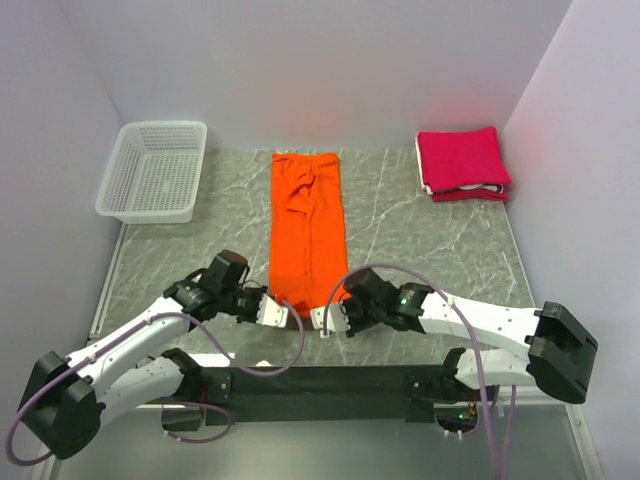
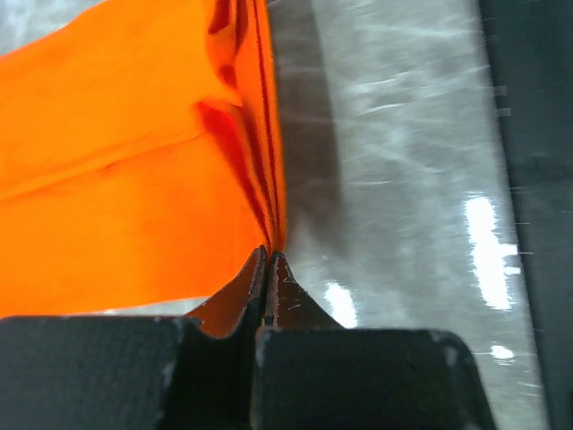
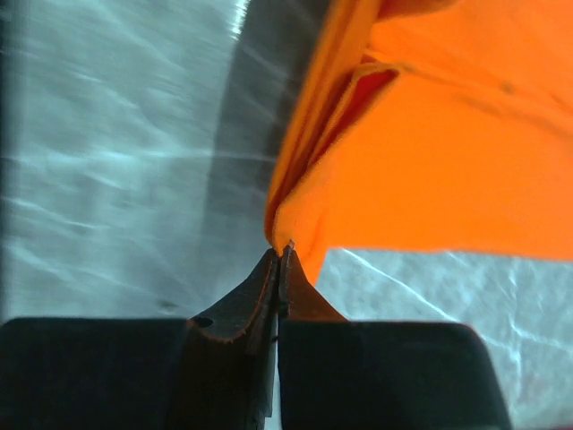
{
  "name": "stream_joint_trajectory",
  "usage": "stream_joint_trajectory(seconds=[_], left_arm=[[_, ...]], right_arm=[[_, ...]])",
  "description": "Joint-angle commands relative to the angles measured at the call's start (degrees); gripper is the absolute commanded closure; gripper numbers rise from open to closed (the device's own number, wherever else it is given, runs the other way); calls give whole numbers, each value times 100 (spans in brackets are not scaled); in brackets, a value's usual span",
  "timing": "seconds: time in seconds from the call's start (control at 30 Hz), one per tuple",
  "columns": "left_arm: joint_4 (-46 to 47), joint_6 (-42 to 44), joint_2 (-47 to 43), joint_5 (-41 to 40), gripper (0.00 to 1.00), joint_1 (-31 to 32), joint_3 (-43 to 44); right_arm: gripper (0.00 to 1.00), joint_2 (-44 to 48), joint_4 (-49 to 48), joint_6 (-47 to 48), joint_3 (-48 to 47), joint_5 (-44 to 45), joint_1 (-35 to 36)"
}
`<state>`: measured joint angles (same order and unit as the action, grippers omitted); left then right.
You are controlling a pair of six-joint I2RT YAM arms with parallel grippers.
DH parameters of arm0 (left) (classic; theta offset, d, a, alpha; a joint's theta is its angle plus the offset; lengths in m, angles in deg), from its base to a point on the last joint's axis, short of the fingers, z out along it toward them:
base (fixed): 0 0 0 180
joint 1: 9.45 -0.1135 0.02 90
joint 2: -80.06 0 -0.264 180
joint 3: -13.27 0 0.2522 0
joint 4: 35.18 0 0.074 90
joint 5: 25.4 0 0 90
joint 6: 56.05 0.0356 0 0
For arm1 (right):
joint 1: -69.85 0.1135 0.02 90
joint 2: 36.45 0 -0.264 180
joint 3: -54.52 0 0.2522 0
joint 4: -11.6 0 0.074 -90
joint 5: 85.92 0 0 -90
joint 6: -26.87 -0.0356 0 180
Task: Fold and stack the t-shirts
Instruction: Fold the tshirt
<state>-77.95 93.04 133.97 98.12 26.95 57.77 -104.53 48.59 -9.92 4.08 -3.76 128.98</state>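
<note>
The orange t-shirt (image 1: 308, 225) lies folded lengthwise as a long strip down the middle of the table. My left gripper (image 1: 283, 313) is shut on its near left corner; in the left wrist view the jaws (image 2: 270, 257) pinch the layered cloth edge of the orange shirt (image 2: 107, 206). My right gripper (image 1: 322, 322) is shut on the near right corner; in the right wrist view the tips (image 3: 282, 253) meet on the orange shirt's hem (image 3: 430, 179). The corners are raised slightly off the table. A stack of folded crimson-pink t-shirts (image 1: 462, 160) with a white layer sits at the back right.
A white plastic mesh basket (image 1: 153, 170) stands at the back left. The grey marble table (image 1: 400, 240) shows bare on both sides of the orange strip. A black bar (image 1: 330, 380) with both arm bases runs along the near edge.
</note>
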Motion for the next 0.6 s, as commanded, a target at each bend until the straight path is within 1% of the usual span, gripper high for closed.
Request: stream_joint_trajectory(seconds=[0.0, 0.03, 0.13, 0.27, 0.43, 0.57], left_arm=[[458, 260, 329, 75, 99, -335, 440], [510, 391, 409, 119, 99, -544, 502], [677, 716, 760, 234, 99, -835, 705], [1038, 963, 1200, 366, 99, -1091, 924], [1573, 1306, 1841, 541, 99, -1530, 1144], [1767, 1588, 2395, 673, 99, -1777, 1574]], right_arm=[[100, -266, -151, 540, -557, 37, -445], [100, -311, -186, 637, -620, 19, -664], [100, -565, -327, 1032, -848, -51, -920], [100, -1023, -555, 1507, -1199, -148, -1324], [100, -1691, -810, 1850, -1648, -236, -1676], [100, -2148, -863, 2105, -2192, -306, -1975]])
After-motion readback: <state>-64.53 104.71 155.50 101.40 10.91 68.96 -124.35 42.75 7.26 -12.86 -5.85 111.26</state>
